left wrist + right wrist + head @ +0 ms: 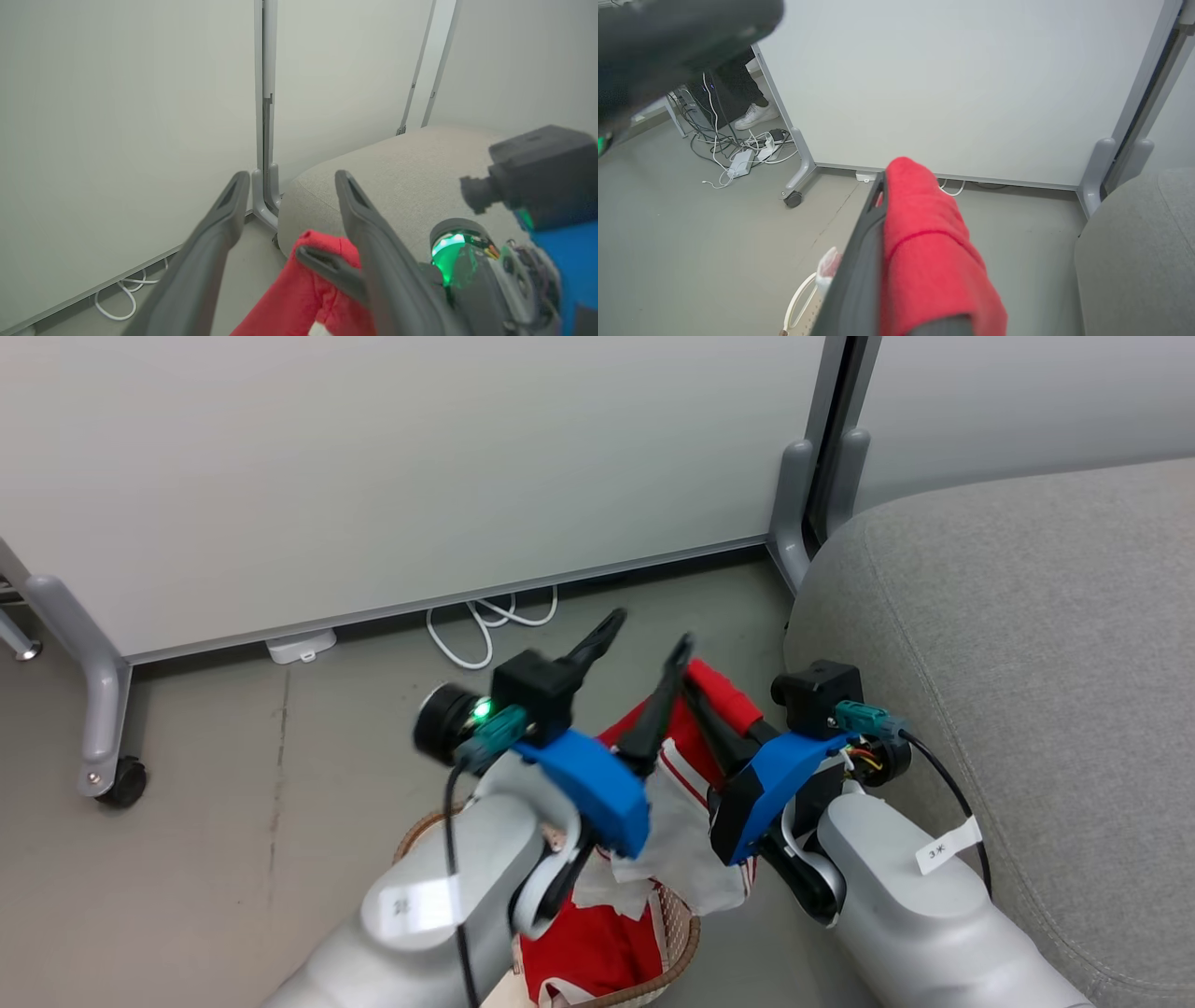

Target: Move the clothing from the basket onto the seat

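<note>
Our right gripper (711,702) pinches a fold of the red-and-white garment (680,821) — soft, light, limp — hanging over the basket (688,947) at six o'clock; the seat (1027,644) lies at three o'clock. Our left gripper (653,627) gapes wide, empty; a lower second pinch should curb sagging.

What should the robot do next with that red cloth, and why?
Probably swing the right gripper rightward over the seat. It grips the clothing, lifted above the basket, with fabric trailing down, and the seat lies just beside that arm. The left gripper is open, holding nothing.
</note>
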### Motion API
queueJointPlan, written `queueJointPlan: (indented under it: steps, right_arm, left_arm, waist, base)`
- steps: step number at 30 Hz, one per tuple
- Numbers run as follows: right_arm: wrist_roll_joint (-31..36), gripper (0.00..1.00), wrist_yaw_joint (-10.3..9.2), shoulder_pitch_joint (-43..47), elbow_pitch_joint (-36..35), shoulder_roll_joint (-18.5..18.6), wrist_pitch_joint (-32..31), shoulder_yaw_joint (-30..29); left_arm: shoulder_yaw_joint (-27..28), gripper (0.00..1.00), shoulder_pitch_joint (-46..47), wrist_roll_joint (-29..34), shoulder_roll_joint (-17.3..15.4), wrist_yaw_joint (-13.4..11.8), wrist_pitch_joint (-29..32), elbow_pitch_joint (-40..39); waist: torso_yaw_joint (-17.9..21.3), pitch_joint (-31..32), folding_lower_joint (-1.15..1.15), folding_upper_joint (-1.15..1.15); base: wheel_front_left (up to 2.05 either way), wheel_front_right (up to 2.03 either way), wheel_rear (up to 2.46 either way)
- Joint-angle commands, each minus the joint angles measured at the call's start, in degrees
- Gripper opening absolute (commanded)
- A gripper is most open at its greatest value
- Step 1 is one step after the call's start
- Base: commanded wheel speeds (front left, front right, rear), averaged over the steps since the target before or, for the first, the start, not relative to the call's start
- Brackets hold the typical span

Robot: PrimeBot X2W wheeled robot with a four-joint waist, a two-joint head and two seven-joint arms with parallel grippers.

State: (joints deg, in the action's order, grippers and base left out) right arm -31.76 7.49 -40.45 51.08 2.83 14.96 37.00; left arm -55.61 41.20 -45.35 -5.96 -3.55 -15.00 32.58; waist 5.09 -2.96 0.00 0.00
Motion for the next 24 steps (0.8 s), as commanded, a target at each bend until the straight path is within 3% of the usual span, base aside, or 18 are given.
queueJointPlan:
  steps: [1, 7, 12, 24]
  right_arm:
    - [0.17, 0.00, 0.01, -0.49, -0.34, 0.10, 0.32, -0.29]
    - [2.39, 0.00, 0.01, 0.51, -2.39, 0.10, 0.32, -3.10]
    - [3.69, 0.00, 0.02, 0.99, -3.29, 0.09, 0.32, -4.06]
    - [5.57, 0.00, 0.01, 2.44, -4.15, 0.10, 0.33, -6.23]
  left_arm:
    - [0.76, 1.00, -1.43, 0.55, -0.55, -0.13, -0.26, -0.40]
    - [10.03, 1.00, -11.33, 8.32, -4.09, 0.38, -0.27, -5.74]
    - [15.59, 1.00, -16.11, 11.53, -4.62, 1.10, -0.27, -8.58]
    - [28.32, 1.00, -28.75, 18.95, -5.20, 5.52, -0.27, -14.26]
  waist:
    - [-0.12, -0.18, 0.00, 0.00]
    - [-0.45, -1.20, 0.00, 0.00]
    - [-0.56, -1.64, 0.00, 0.00]
    - [-0.70, -1.28, 0.00, 0.00]
  base:
    - [0.00, 0.00, 0.00]
    - [0.00, 0.00, 0.00]
    - [0.00, 0.00, 0.00]
    - [0.00, 0.00, 0.00]
